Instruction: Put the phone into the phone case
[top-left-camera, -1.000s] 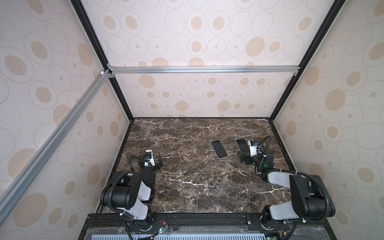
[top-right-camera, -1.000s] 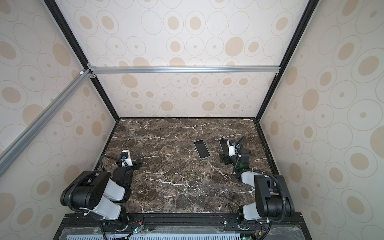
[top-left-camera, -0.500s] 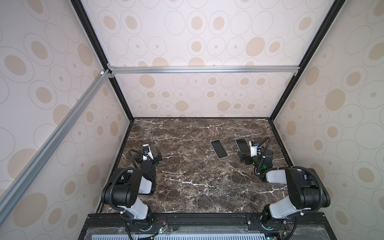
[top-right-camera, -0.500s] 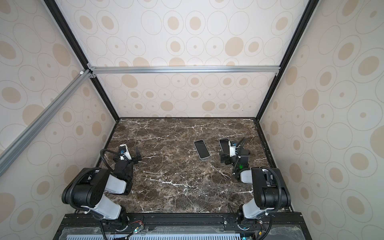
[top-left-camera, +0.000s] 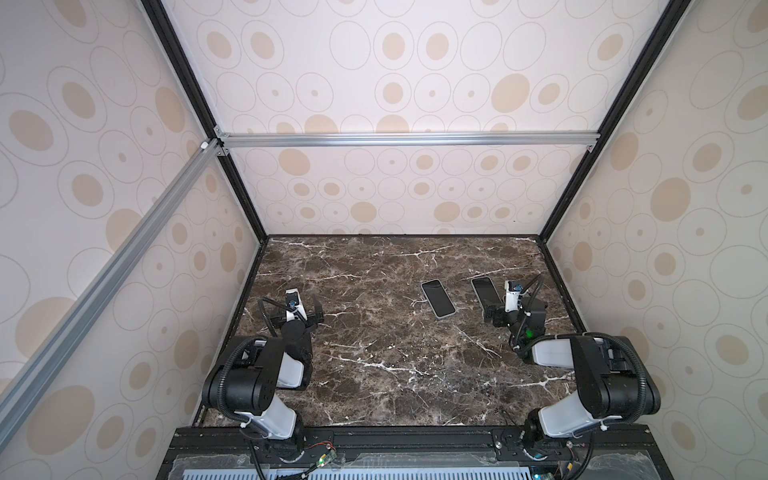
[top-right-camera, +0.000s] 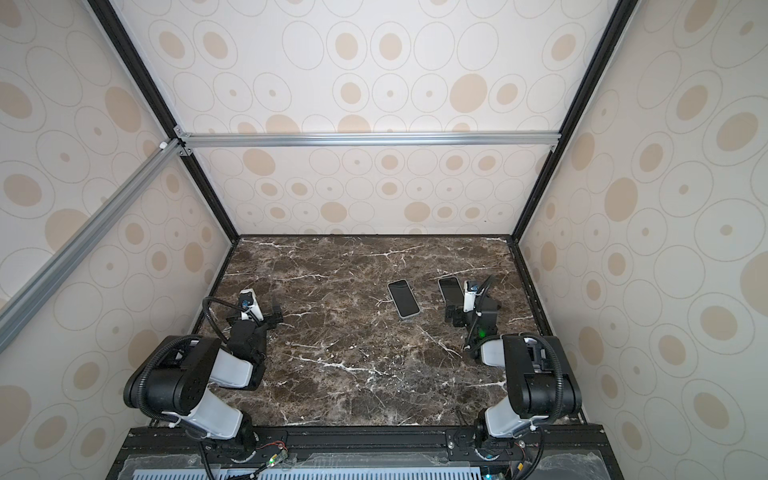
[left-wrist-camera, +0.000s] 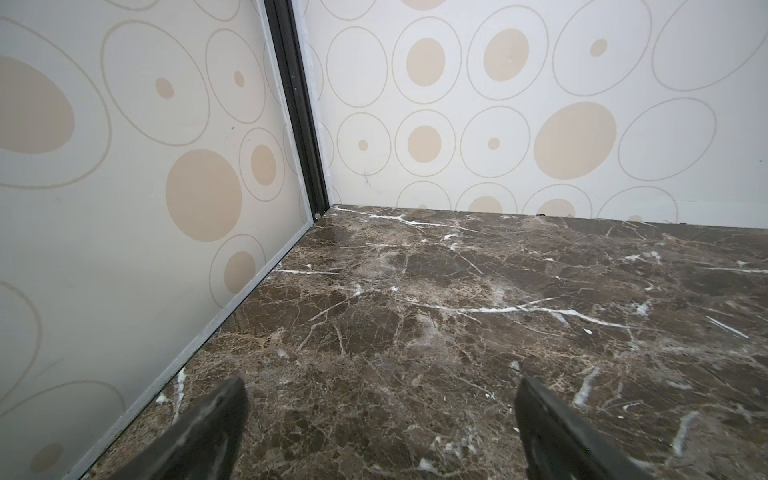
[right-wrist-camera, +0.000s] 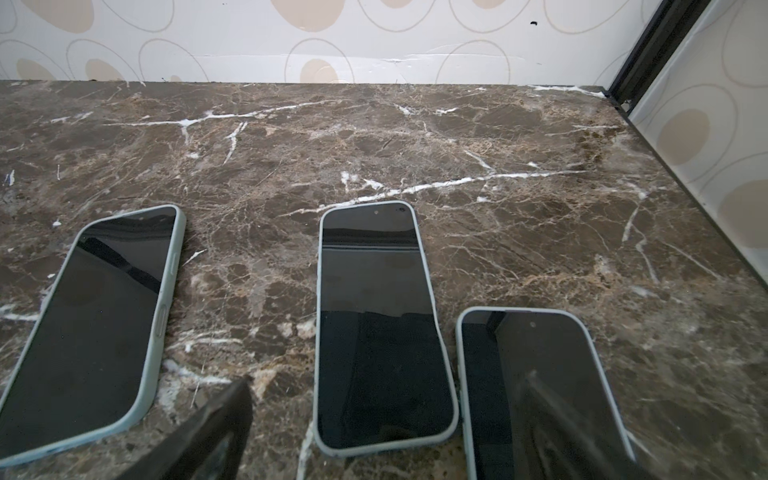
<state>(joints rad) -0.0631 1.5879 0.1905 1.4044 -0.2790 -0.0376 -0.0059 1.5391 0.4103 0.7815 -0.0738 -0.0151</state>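
One phone (right-wrist-camera: 540, 340) partly behind right gripper (right-wrist-camera: 386, 380)

place: lab robot cell | evidence: aluminium frame bar (top-left-camera: 407, 139), spotted panel walls (top-left-camera: 374, 83), marble tabletop (top-left-camera: 374, 353)

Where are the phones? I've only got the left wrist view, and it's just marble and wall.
Observer: In both top views one phone lies flat just right of the marble table's middle.
Operator: Only one?
Observer: No. The right wrist view shows a second phone and a third phone beside it, all screen up.
Operator: Is the right gripper holding one?
Observer: No. Its jaws stand open and empty, close to them.
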